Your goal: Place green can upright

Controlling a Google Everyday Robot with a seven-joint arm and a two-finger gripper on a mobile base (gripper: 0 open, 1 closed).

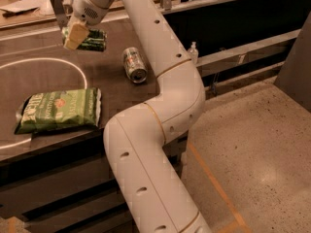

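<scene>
The green can [95,40] is held on its side above the dark table [116,98], near the far edge. My gripper [73,37] hangs from the white arm that sweeps in from the lower right. It sits right at the can's left end and covers part of it. The can hangs clear of the tabletop in my shut gripper.
A paler silver can [134,65] lies on its side to the right of the green can, close to my arm. A flat green chip bag [60,109] rests at the front left. A white circle line [80,69] is marked on the table. A small bottle [193,50] stands beyond the table's right edge.
</scene>
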